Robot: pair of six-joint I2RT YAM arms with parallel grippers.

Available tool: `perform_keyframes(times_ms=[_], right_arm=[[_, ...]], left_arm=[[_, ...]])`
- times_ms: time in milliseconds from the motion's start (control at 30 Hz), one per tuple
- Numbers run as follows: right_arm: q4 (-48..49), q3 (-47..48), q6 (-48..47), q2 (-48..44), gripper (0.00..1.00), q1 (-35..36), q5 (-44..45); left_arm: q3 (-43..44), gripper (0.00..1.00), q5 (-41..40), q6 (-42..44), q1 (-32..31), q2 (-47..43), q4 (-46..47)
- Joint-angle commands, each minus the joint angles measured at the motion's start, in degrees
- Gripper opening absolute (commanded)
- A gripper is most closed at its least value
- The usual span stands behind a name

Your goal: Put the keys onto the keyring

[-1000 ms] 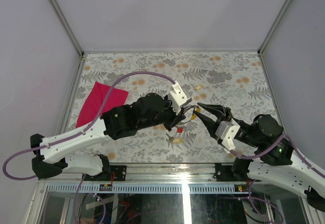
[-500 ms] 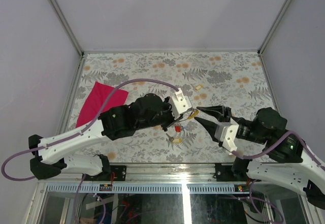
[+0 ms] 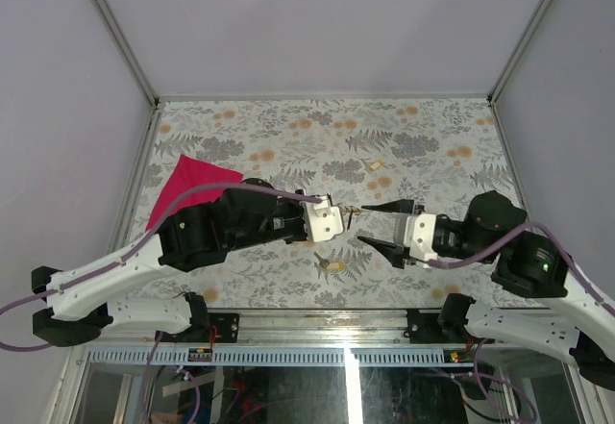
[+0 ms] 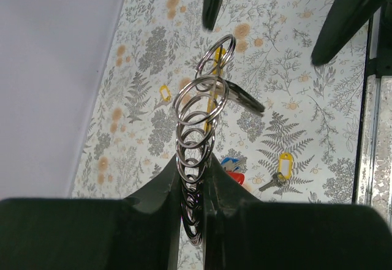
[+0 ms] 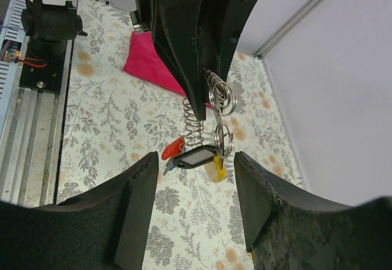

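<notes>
My left gripper is shut on the keyring, a coiled run of grey metal rings that sticks out from between its fingers. From the ring's far end hang a black-capped key and a yellow one. My right gripper faces them with its jaws open and nothing between them; the hanging keys sit just beyond its fingertips. Red and blue keys hang from the keyring too, and on the table lie a yellow key and another yellow key farther back.
A red cloth lies on the floral tabletop at the left, partly under the left arm. A metal rail borders the near edge of the table. Grey walls close in the left, back and right sides.
The left arm has drawn back to the left with the keyring still in its grip. The right gripper's jaws have spread wider and turned to face the hanging keys.
</notes>
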Motion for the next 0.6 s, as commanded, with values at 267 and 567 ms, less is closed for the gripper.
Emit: perform_keyframes(times_ms=[267, 567], right_arm=[[4.2, 3.6, 4.4, 5.2, 0.57, 0.2, -1.5], [4.2, 4.4, 4.7, 6.7, 0.43, 0.2, -4.9]], left_arm=[[0.3, 0.0, 2.2, 4.5, -1.6, -1.0, 0.3], [1.0, 0.0, 1.3, 4.4, -2.8, 0.0, -0.9]])
